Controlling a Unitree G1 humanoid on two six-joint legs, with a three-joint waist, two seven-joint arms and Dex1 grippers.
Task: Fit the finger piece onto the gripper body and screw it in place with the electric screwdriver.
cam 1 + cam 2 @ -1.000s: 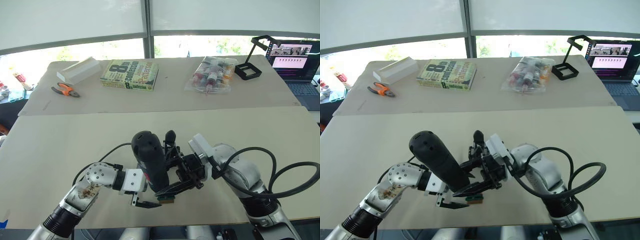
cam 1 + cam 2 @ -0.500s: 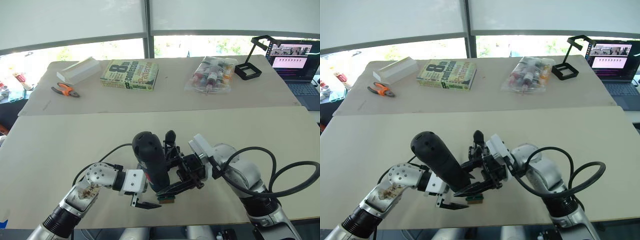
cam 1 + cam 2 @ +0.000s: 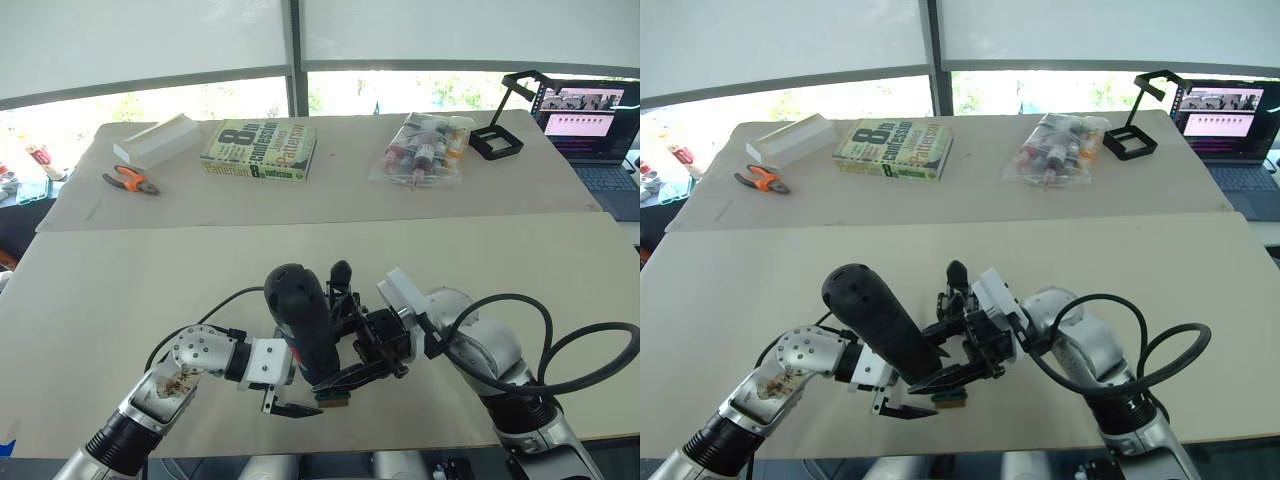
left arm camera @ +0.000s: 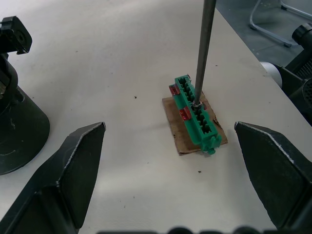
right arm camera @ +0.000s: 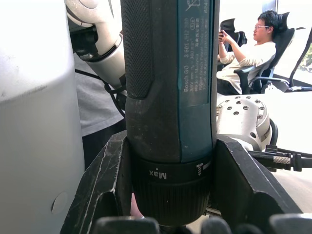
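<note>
Beige table (image 3: pixel 120 290), one electric screwdriver (image 3: pixel 300 320), one book (image 3: pixel 260 150)

Change since earlier frames: none discernible. Electric screwdriver (image 3: pixel 303 325), both grippers, green-and-brown block (image 4: pixel 196 116): positions unchanged across the last second.

head pair looks down – wrist cameras close in on screwdriver (image 5: pixel 168 97).

silver arms, blk claws, blk cables
</note>
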